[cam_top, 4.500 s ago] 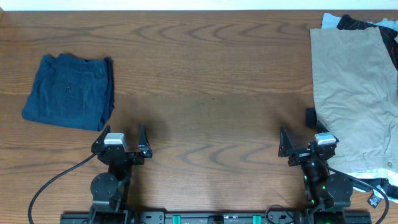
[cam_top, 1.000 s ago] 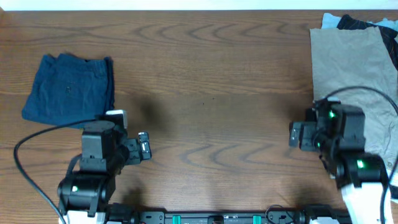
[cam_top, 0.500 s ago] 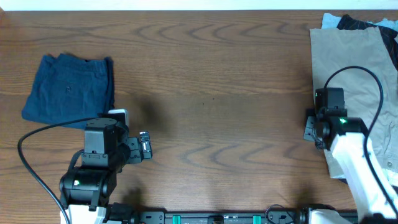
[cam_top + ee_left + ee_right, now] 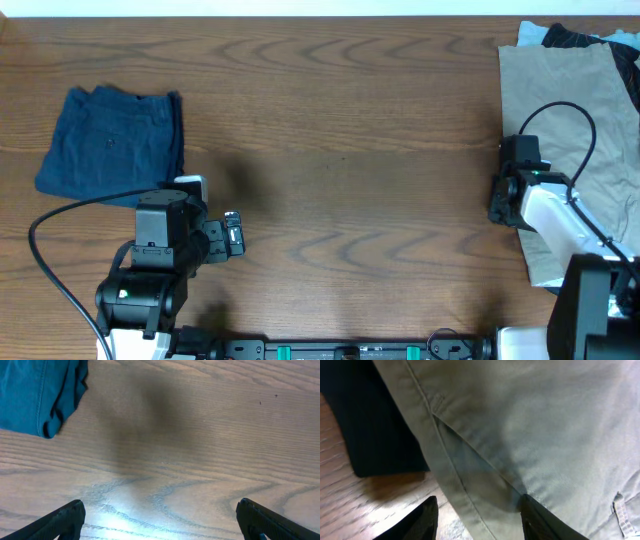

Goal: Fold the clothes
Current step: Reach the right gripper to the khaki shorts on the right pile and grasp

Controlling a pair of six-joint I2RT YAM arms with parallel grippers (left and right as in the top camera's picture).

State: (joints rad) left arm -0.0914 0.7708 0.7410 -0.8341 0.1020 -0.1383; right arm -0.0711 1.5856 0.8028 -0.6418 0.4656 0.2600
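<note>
The large khaki shorts [image 4: 565,110] lie spread flat at the table's right edge. My right gripper [image 4: 498,200] is at their left hem. In the right wrist view it is open [image 4: 479,502], with its fingers on either side of the stitched hem of the khaki cloth [image 4: 530,420] and nothing held. A folded dark blue garment [image 4: 112,148] lies at the far left and shows in the left wrist view [image 4: 35,387]. My left gripper [image 4: 232,236] hovers below and right of it, open and empty over bare wood [image 4: 159,505].
A black piece of cloth [image 4: 370,425] pokes out from under the khaki hem. Black and pale blue garments [image 4: 570,36] lie at the back right corner. Arm cables loop over the shorts [image 4: 575,115] and by the left base [image 4: 50,235].
The right gripper has lowered, and the left has stayed at about the same height. The right gripper has swung back and right to the khaki shorts' left hem. The left arm has held still for the last half second.
</note>
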